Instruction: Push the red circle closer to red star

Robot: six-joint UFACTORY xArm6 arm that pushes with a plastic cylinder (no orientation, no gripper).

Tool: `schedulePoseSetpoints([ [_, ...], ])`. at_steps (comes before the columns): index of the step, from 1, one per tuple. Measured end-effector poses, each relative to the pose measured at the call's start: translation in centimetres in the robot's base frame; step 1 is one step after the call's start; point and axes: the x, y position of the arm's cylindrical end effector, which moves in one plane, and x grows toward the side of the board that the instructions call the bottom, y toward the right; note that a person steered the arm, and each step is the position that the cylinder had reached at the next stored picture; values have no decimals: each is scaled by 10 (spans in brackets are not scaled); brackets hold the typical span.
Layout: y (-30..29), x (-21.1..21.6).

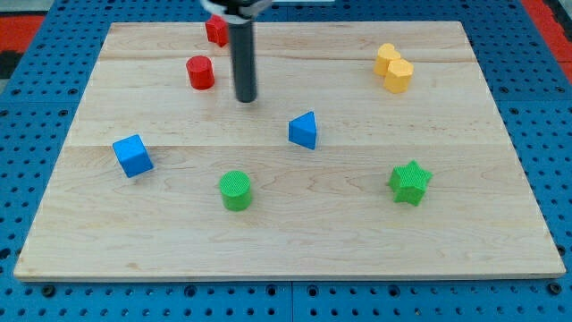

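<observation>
Setting: robotics lab test bench | Evidence: pale wooden table [295, 241] resting on a blue perforated mounting board [36, 116] | small coloured shape blocks scattered on it | dark rod arm hanging from the view's top
</observation>
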Motion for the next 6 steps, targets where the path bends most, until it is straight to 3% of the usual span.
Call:
schedulePoseSetpoints([
  [3,-24,19],
  [4,-57,-13],
  [5,-56,-17],
  [6,-54,-50],
])
